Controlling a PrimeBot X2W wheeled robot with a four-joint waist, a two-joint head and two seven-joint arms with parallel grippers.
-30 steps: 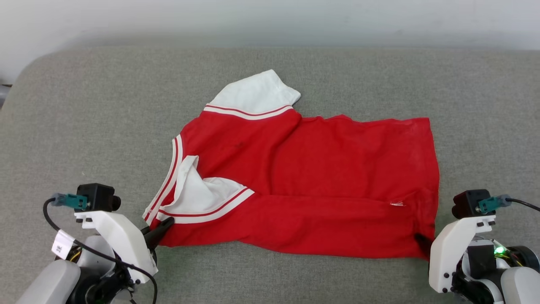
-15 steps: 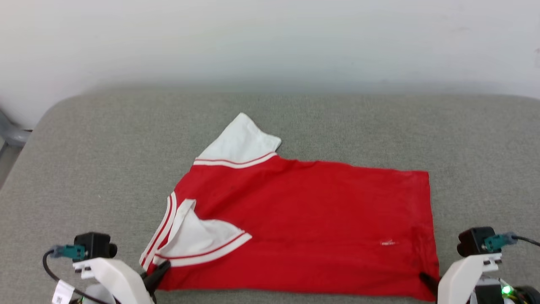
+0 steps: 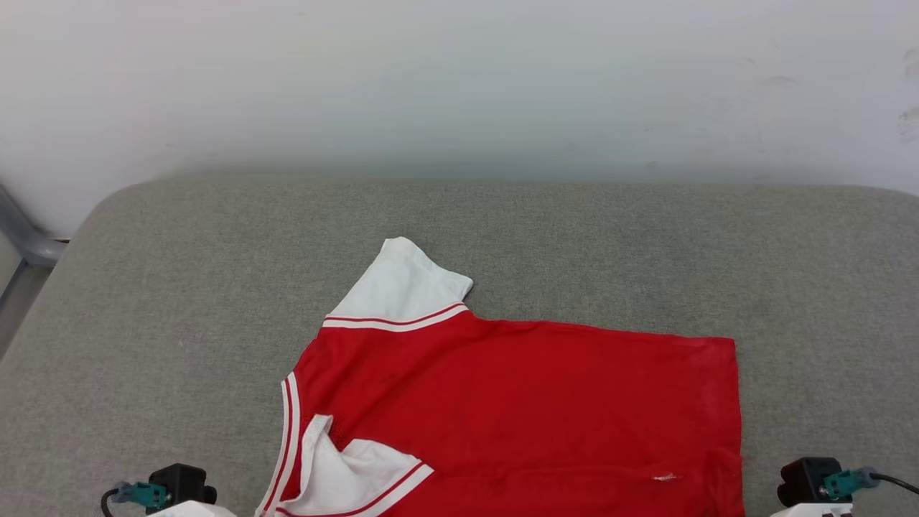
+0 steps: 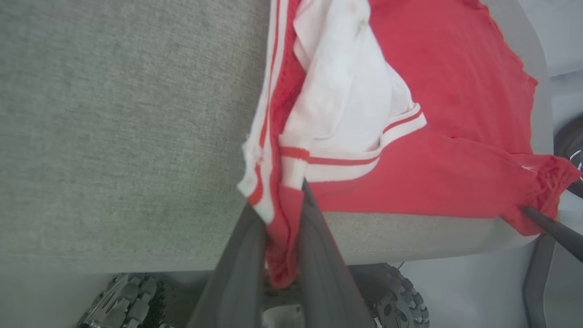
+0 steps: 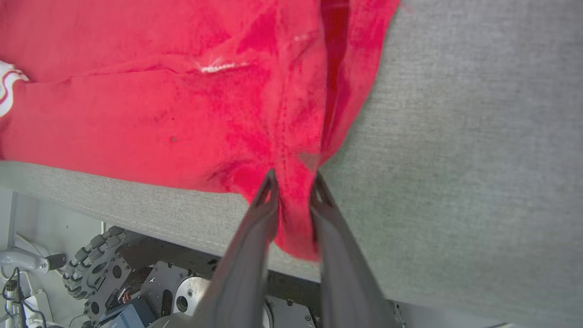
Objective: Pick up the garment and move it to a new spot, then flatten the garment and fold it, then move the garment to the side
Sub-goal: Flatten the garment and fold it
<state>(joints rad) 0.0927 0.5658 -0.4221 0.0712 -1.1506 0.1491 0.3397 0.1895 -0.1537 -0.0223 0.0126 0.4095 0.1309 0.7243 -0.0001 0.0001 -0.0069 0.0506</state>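
Note:
The garment (image 3: 517, 416) lies spread on the grey padded surface (image 3: 179, 301), plain red side up, so its print is hidden. One white sleeve (image 3: 402, 287) points toward the wall; the other sleeve (image 3: 352, 474) is folded onto the body. Its near edge lies just short of the surface's front edge. My left gripper (image 4: 278, 200) is shut on the garment's (image 4: 455, 118) striped corner. My right gripper (image 5: 294, 182) is opening on the garment's (image 5: 136, 114) red hem corner. A right finger (image 4: 553, 230) also shows in the left wrist view.
A white wall (image 3: 459, 86) rises behind the surface. A grey metal bar (image 3: 29, 244) stands at the far left. Below the front edge, the wrist views show my wheeled base (image 5: 91, 273). Bare grey surface surrounds the garment on the left, right and far sides.
The head camera has tilted, shifting the whole picture down. Both grippers have drawn the garment toward the front edge, smoothing its wrinkles, and dropped below the head view's bottom.

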